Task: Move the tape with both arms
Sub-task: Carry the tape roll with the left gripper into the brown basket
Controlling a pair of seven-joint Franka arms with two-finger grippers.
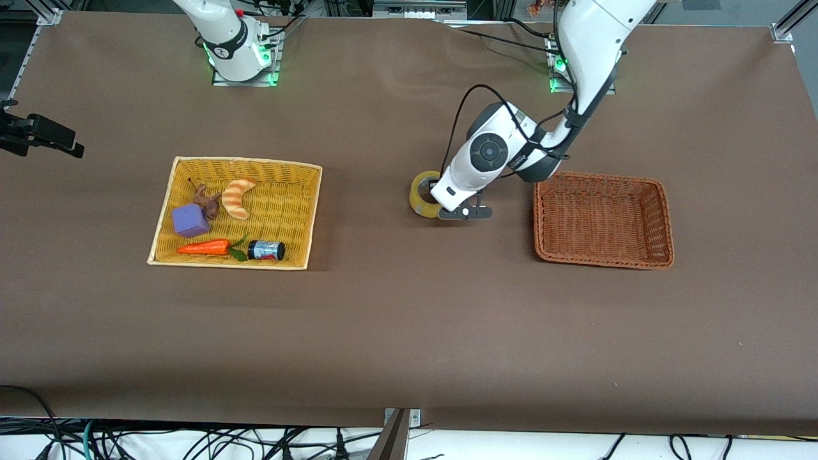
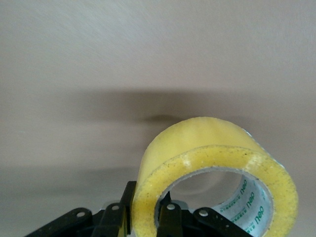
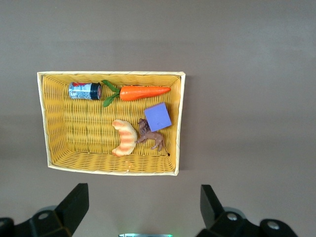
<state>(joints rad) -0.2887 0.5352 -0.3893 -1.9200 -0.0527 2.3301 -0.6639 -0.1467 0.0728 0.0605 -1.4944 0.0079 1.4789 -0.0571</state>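
The tape [image 1: 422, 195], a yellowish translucent roll, is held flat low over the middle of the table, between the two baskets. My left gripper [image 1: 442, 208] is shut on its wall, one finger inside the hole and one outside. In the left wrist view the tape [image 2: 217, 148] fills the lower part, pinched by the left gripper [image 2: 148, 200]. My right gripper [image 3: 143, 197] is open and empty, high above the table beside the yellow basket [image 3: 111, 74]. It is at the left edge of the front view, where that arm's base [image 1: 239, 54] also shows.
The yellow basket [image 1: 246, 161] toward the right arm's end holds a striped crescent bread [image 1: 238, 197], a purple cube [image 1: 190, 220], a brown figure [image 1: 206, 199], a carrot [image 1: 203, 247] and a dark jar [image 1: 266, 250]. An empty brown basket [image 1: 601, 262] lies beside the left gripper.
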